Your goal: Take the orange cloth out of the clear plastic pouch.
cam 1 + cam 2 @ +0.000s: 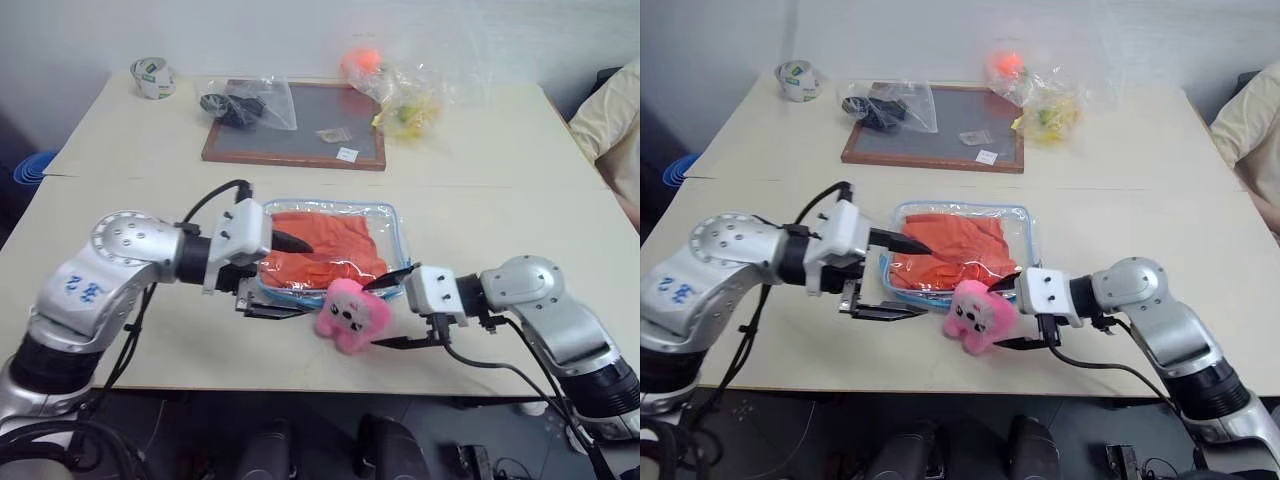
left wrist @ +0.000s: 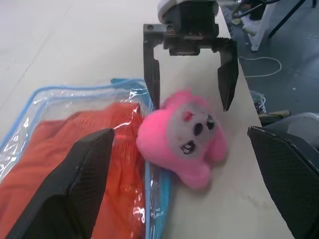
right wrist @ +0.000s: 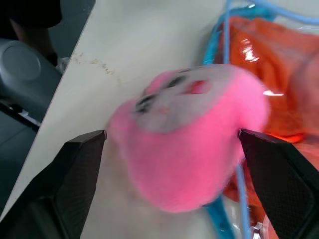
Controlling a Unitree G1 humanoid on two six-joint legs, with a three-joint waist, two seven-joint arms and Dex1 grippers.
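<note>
The clear plastic pouch [image 1: 385, 218] with light-blue trim lies flat on the near table, the orange cloth [image 1: 325, 250] inside it. Its pink plush charm [image 1: 350, 313] rests at the pouch's near corner. My left gripper [image 1: 284, 277] is open at the pouch's left end, one finger over the cloth and the other by the near edge. From the right, my right gripper [image 1: 394, 312] is open with the charm [image 3: 189, 144] just ahead of its fingers. The left wrist view shows the right gripper [image 2: 190, 79] spread wide behind the charm [image 2: 184, 137], not gripping it.
On the far table sit a framed board [image 1: 310, 140], a clear bag of dark items [image 1: 245, 100], a bag of yellow things [image 1: 410, 110], an orange ball [image 1: 362, 60] and a tape roll [image 1: 152, 77]. A person's sleeve [image 1: 612, 120] is at the right edge.
</note>
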